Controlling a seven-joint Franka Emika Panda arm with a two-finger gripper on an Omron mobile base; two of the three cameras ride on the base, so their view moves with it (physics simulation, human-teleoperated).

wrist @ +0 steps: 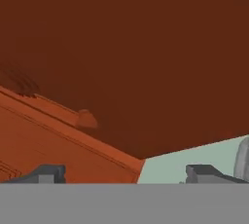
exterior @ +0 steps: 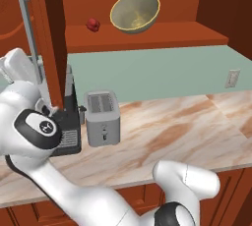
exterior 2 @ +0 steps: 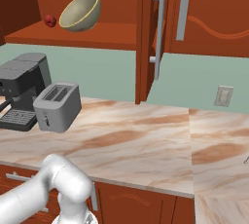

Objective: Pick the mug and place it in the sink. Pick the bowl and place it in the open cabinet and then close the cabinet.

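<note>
The olive-gold bowl (exterior: 135, 12) (exterior 2: 81, 11) lies tipped on its side on the shelf of the open cabinet (exterior: 162, 36) (exterior 2: 97, 35), its mouth turned toward the front. The cabinet's door (exterior: 51, 33) (exterior 2: 145, 38) stands swung open, with its silver bar handle (exterior: 28, 21) (exterior 2: 160, 23) facing out. My gripper (wrist: 125, 175) is open and holds nothing, its fingertips (wrist: 48, 173) spread wide close against reddish wood. The arm's white wrist (exterior: 18, 67) sits at the far left beside the open door. The mug and the sink are out of view.
A small red object (exterior: 93, 24) (exterior 2: 49, 21) sits on the shelf left of the bowl. On the marble counter (exterior: 187, 127) stand a silver toaster (exterior: 102, 118) (exterior 2: 58, 106) and a dark coffee machine (exterior: 69, 127) (exterior 2: 22, 89). A closed cabinet door (exterior 2: 209, 9) hangs at the right.
</note>
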